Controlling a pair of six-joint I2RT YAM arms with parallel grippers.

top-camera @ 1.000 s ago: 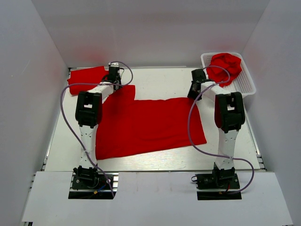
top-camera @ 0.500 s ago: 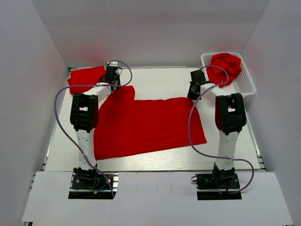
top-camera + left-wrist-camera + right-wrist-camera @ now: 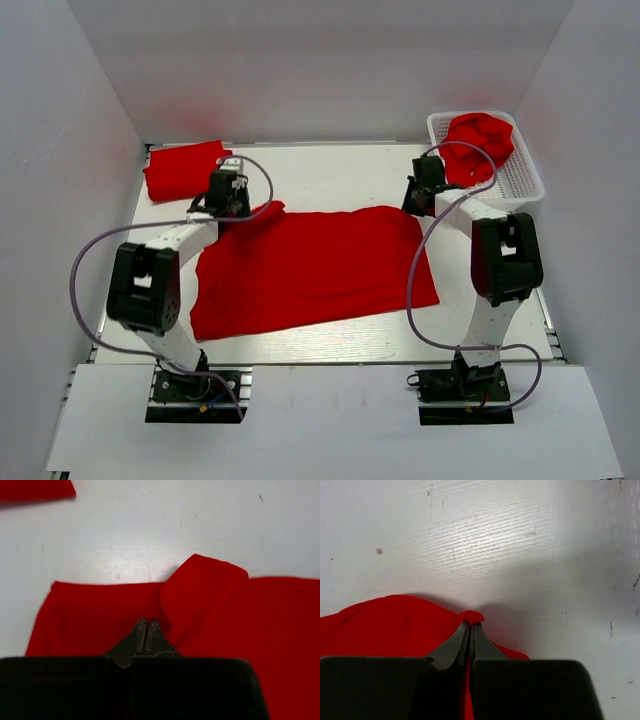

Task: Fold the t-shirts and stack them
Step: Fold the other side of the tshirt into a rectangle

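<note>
A red t-shirt point(image 3: 310, 265) lies spread across the middle of the table. My left gripper point(image 3: 230, 203) is shut on the cloth at its far left edge; in the left wrist view the closed fingertips point(image 3: 147, 624) sit on red cloth beside a turned-over sleeve flap point(image 3: 205, 592). My right gripper point(image 3: 418, 205) is shut on the shirt's far right corner; in the right wrist view a small tuft of cloth point(image 3: 471, 615) shows at the closed tips point(image 3: 470, 626). A folded red t-shirt point(image 3: 185, 168) lies at the back left. A crumpled red t-shirt point(image 3: 482, 140) fills the basket.
The white mesh basket point(image 3: 527, 178) stands at the back right, close to my right arm. White walls enclose the table on three sides. The folded shirt's corner shows in the left wrist view point(image 3: 35, 490). Purple cables loop off both arms.
My left gripper has moved nearer and slightly left, pulling the shirt's far left sleeve with it, and the left arm's elbow swung out left. The right gripper shifted slightly and closed on its corner.
</note>
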